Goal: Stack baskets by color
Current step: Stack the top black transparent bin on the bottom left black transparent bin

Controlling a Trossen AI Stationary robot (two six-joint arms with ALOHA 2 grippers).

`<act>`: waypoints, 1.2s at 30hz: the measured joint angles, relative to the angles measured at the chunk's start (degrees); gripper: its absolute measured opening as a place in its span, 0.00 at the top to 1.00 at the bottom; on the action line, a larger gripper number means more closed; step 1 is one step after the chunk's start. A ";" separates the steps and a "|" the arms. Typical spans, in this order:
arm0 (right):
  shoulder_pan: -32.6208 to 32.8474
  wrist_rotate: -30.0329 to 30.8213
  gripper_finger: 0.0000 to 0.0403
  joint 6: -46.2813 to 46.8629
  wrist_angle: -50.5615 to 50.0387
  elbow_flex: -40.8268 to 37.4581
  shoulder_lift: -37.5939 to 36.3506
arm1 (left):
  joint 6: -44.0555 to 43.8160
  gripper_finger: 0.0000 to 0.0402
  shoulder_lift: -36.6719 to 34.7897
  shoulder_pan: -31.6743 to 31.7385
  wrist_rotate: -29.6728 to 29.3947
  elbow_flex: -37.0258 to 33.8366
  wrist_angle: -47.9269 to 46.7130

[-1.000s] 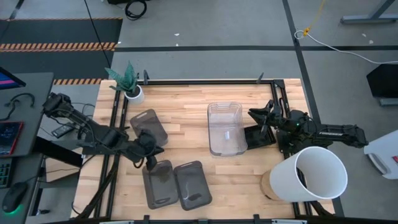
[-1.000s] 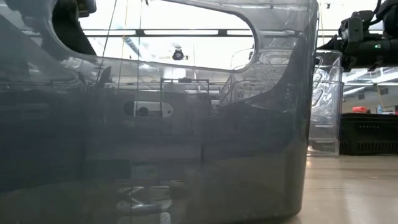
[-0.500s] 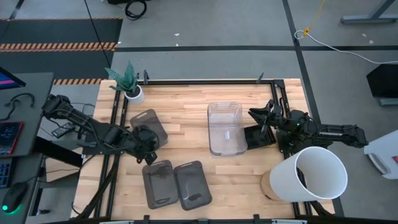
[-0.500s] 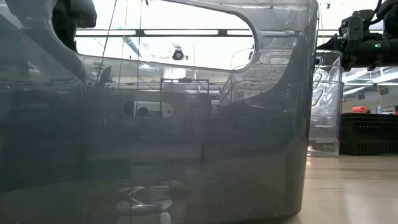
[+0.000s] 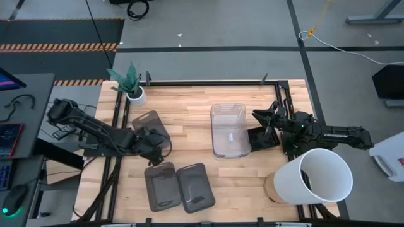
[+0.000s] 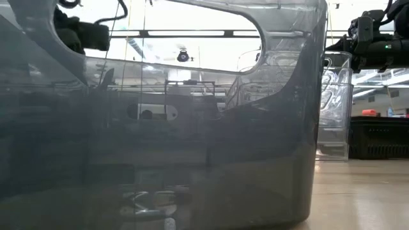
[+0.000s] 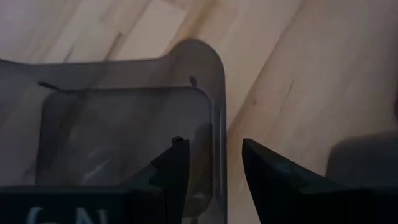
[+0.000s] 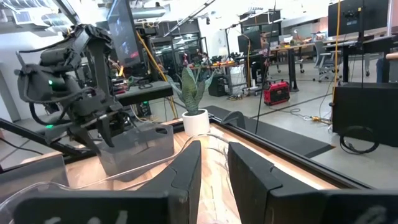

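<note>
Three dark grey baskets lie on the table: two side by side at the near edge (image 5: 161,186) (image 5: 195,186), and a third (image 5: 150,128) at the far left. My left gripper (image 5: 153,142) is open and tipped down over the third basket's near end. In the left wrist view one finger (image 7: 177,163) stands inside that basket's wall (image 7: 219,118) and the other (image 7: 267,169) outside, with gaps on both sides. A clear basket (image 5: 228,130) stands mid-table. My right gripper (image 5: 257,116) waits level beside it, open by a narrow gap (image 8: 214,147) with nothing between the fingers.
A big white bucket (image 5: 319,178) stands at the near right. A white plant pot (image 5: 135,94) sits at the far left corner. A black slatted basket (image 6: 380,137) lies under the right arm. One near grey basket (image 6: 160,140) fills the low view.
My left gripper has moved from above the far end of the near-left grey basket and opened. It has gone toward the table's far edge, tipped further down and sunk over the near end of the third grey basket. The near-left basket lies where it was.
</note>
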 joint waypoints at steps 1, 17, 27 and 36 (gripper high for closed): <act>0.00 0.00 0.79 0.00 0.05 0.00 0.00 | 0.00 0.61 0.76 0.35 0.56 0.00 0.01; 0.01 0.00 0.79 0.00 0.02 0.00 0.01 | 0.01 0.80 7.20 6.34 10.92 -0.04 -0.34; 0.01 0.00 0.79 0.00 0.03 0.00 0.00 | 2.06 0.98 6.85 5.49 12.45 2.53 -3.62; 0.00 0.00 0.79 0.00 -0.01 0.00 0.00 | 2.19 0.99 6.83 -0.49 5.66 18.67 -17.51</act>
